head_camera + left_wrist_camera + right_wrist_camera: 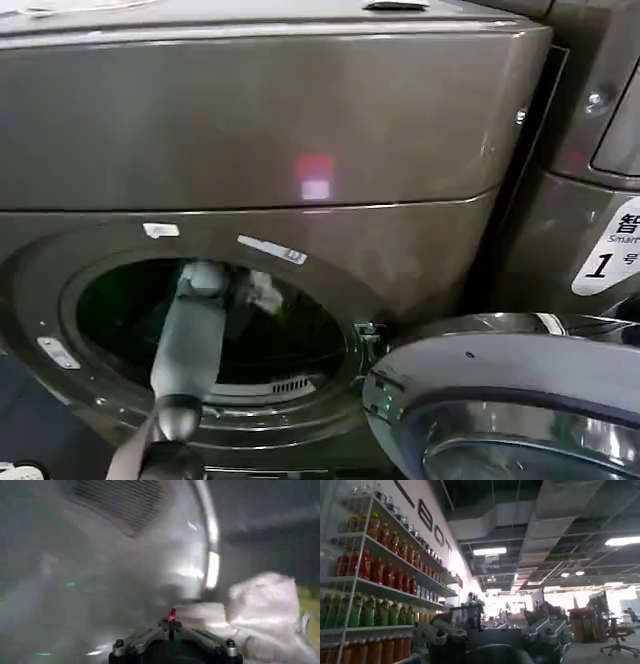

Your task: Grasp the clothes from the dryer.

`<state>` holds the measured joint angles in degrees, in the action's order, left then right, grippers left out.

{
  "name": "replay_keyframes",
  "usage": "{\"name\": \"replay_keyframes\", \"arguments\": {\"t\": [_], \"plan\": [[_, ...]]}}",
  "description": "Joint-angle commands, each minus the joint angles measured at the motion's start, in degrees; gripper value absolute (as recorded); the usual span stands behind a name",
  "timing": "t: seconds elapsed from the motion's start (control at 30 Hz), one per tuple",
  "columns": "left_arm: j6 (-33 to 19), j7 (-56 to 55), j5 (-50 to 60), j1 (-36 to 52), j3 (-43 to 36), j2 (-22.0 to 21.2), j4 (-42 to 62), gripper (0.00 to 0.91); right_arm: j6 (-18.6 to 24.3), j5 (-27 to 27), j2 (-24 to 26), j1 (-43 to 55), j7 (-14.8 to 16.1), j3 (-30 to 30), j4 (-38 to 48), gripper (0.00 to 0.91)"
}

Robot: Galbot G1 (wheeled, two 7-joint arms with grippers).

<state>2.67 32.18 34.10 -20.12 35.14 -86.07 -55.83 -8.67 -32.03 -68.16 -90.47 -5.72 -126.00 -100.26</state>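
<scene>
The dryer (300, 130) is a bronze-grey front-loader whose round porthole (215, 320) stands open. Its silver-rimmed glass door (510, 400) is swung out to the lower right. My left arm (190, 345) reaches through the porthole into the drum. The clothes (263, 290) show as a white bundle deep inside. In the left wrist view the white clothes (262, 605) lie just beyond and to one side of my left gripper (171, 617), with a yellow-green piece (307, 594) behind them. Its fingers are shut, with a small red bit at their tips. My right gripper (492, 630) is open, idle and pointing into the room.
A second machine (600, 150) stands close on the right, with a white "1" sticker (610, 248). The drum's perforated back wall (120, 502) and shiny rim (212, 565) surround the left gripper. Shelves of bottled drinks (375, 575) line the room.
</scene>
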Motion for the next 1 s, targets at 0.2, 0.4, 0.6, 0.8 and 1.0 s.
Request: {"name": "replay_keyframes", "arguments": {"t": [0.2, 0.4, 0.6, 0.8, 1.0], "plan": [[10.9, -26.9, -21.8, -1.7, -0.4, -3.9, -10.2, 0.000, 1.8, -1.8, -0.4, 0.2, -0.7, 0.8, -2.1, 0.907], [11.6, -28.9, -23.9, -1.1, -0.3, -4.8, -11.8, 0.000, 2.3, -1.7, -0.3, 0.0, -0.6, 0.5, -1.3, 0.907], [12.8, -29.9, -26.4, -0.8, -0.3, -5.7, -12.5, 0.000, 2.9, -1.5, -0.6, 0.3, -0.5, 1.0, -1.2, 0.907], [13.4, -30.0, -27.5, -0.6, -0.4, -5.8, -12.7, 0.000, 2.8, -1.0, -0.4, 0.3, -0.4, 0.9, -1.0, 0.907], [13.1, -29.4, -26.4, 0.0, -0.8, -5.6, -11.9, 0.000, 2.7, -0.8, -0.4, 0.2, -0.4, 0.9, -0.7, 0.907]]}}
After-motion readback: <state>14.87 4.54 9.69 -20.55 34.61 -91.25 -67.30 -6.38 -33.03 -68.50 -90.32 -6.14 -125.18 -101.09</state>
